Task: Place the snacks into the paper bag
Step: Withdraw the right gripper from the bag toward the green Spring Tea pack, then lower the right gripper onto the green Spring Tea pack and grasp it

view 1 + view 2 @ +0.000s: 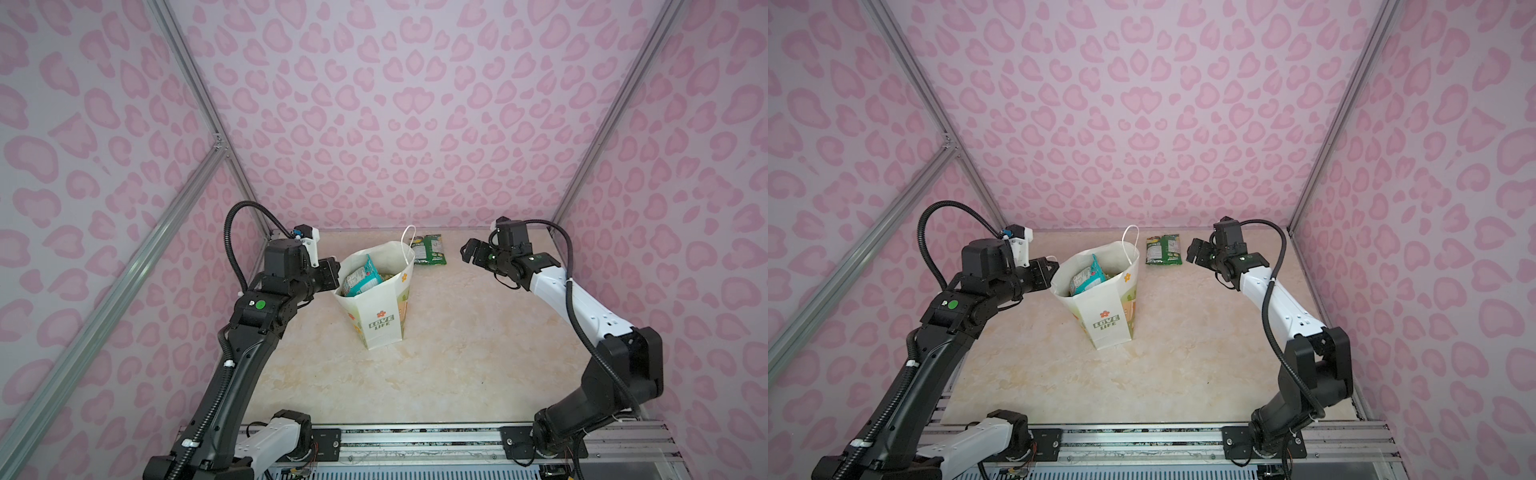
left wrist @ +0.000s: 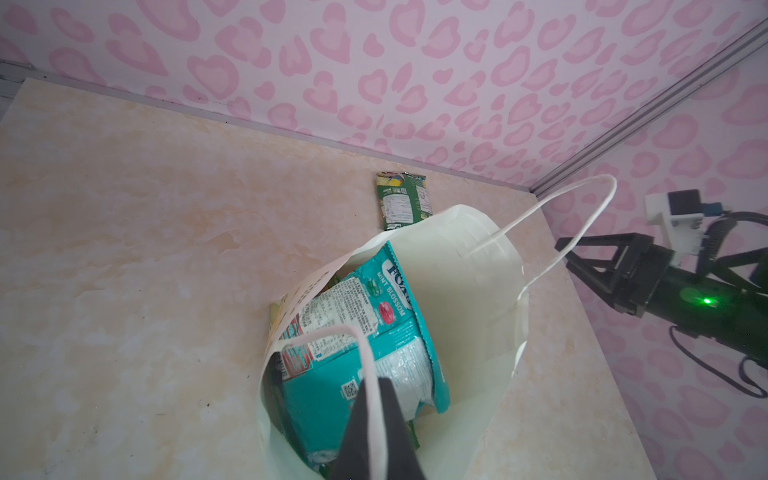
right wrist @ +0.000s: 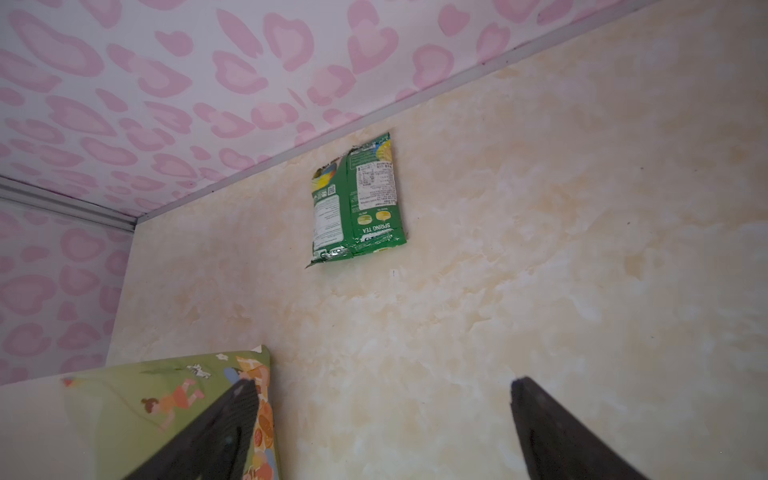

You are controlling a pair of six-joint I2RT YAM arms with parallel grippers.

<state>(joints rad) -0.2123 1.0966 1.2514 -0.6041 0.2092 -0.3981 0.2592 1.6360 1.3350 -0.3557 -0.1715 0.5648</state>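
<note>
Dark green glossy snack packet [image 3: 357, 199] flat on tabletop [image 3: 540, 249], well apart from wide-open right gripper [image 3: 384, 382]; left gripper [image 2: 376, 386] clamped on cord handle [image 2: 324, 332] of white paper bag [image 2: 457, 291].

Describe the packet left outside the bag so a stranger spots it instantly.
Find the white paper bag standing on the table. Behind it, by the pink back wall, a dark green packet lies flat. It is the only snack outside the bag.

We read green "LOVE LIFE" on the near face of the paper bag [image 1: 376, 309], in both top views. The teal packet [image 2: 365, 365] inside it shows us "FOX" and "MINT BLOSSOM". The dark green packet [image 3: 358, 199], far and right of the bag, says "SPRING TEA". Its fine print is too small for us.
</note>
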